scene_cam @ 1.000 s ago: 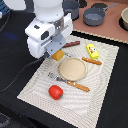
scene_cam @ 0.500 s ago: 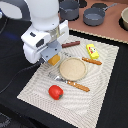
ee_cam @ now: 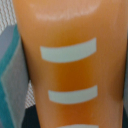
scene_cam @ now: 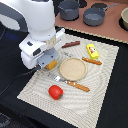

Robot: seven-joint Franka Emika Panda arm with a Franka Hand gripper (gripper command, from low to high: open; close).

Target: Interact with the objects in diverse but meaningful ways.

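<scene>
My gripper [scene_cam: 48, 62] is shut on the orange-yellow ridged pastry [scene_cam: 51, 65] and holds it over the striped placemat's edge, at the exterior view's left of the tan plate [scene_cam: 73, 69]. In the wrist view the pastry [ee_cam: 70, 65] fills the picture, with pale stripes across it and a teal-grey finger [ee_cam: 11, 80] against its side. The red tomato [scene_cam: 55, 92] lies on the mat in front of the gripper. The yellow block [scene_cam: 92, 51] and the dark-brown sausage [scene_cam: 71, 44] lie on the mat's far side, apart from the gripper.
An orange-handled fork [scene_cam: 78, 86] lies in front of the plate and an orange-handled knife [scene_cam: 91, 61] to its right. Two grey pots [scene_cam: 69, 9] [scene_cam: 93, 16] stand on the brown surface behind. The white arm [scene_cam: 30, 20] covers the far left.
The arm has moved toward the exterior view's left and a little to the front, carrying the pastry with it. The other objects have not moved.
</scene>
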